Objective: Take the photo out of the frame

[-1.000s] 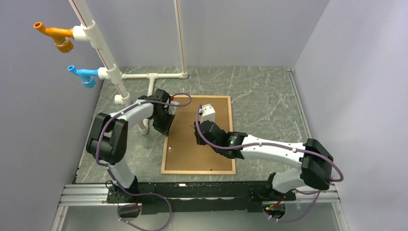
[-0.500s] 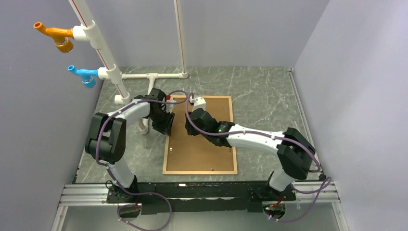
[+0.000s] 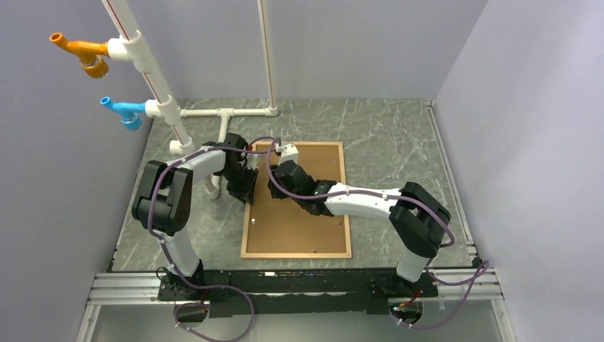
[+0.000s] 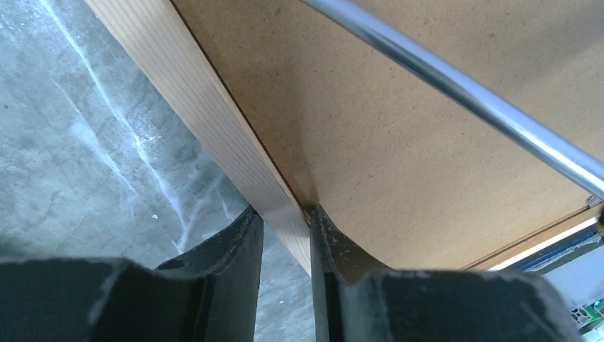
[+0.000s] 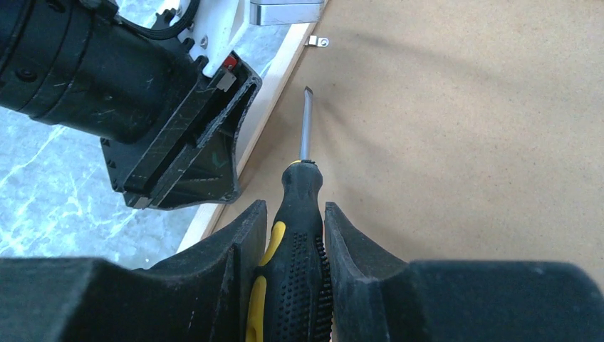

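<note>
Photo point(image 3: 299, 214) lies back-up inside frame point(image 3: 245, 231), centre of top view, so not out yet; clip point(image 5: 317, 41) at top of R wrist view prob. needs freeing. L gripper point(image 4: 285, 219) pinches frame's left rail. R gripper point(image 5: 292, 212) is clenched on screwdriver point(image 5: 305, 125), tip over the back nr that rail.

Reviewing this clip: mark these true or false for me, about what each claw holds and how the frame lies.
1. The right claw grips a black-and-yellow screwdriver. True.
2. The left claw hangs open, touching nothing. False: its fingers pinch the frame at its left rail.
3. The frame lies picture side up. False: a plain brown back faces up.
4. The screwdriver's tip is over the brown back, beside the left rail. True.
</note>
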You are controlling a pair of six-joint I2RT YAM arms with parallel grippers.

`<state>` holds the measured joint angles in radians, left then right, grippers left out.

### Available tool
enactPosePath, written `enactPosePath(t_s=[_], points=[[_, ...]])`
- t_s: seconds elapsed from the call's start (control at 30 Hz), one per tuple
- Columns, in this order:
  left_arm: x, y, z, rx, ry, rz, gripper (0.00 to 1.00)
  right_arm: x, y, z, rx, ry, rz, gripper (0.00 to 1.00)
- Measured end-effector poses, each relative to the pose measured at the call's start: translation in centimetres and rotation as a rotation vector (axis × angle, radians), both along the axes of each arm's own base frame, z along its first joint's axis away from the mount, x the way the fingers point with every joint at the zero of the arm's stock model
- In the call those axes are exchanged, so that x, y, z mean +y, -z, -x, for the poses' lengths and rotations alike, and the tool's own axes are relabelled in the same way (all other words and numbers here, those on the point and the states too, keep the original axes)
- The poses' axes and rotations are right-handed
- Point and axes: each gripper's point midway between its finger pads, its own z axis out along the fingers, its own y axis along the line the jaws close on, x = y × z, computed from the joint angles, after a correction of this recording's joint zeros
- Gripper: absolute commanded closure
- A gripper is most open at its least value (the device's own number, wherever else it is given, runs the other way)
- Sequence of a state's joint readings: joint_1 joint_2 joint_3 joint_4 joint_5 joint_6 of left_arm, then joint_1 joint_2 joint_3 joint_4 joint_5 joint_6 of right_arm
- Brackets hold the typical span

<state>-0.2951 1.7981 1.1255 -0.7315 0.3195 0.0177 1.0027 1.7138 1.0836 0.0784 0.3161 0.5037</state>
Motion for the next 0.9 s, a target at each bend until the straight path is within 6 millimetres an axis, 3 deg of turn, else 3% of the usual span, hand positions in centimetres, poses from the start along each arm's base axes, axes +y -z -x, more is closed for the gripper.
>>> enactPosePath(t_s=[0.37, 0.9], points=[[0.0, 0.0, 0.0, 0.029, -0.033, 0.048, 0.95, 1.5, 1.3, -1.1, -0.013, 0.008, -0.015, 1.00], [0.1, -0.1, -0.2, 0.031, -0.045, 0.063, 0.99, 2.9, 1.6, -3.9, -0.064, 0.086, 0.004, 1.00]])
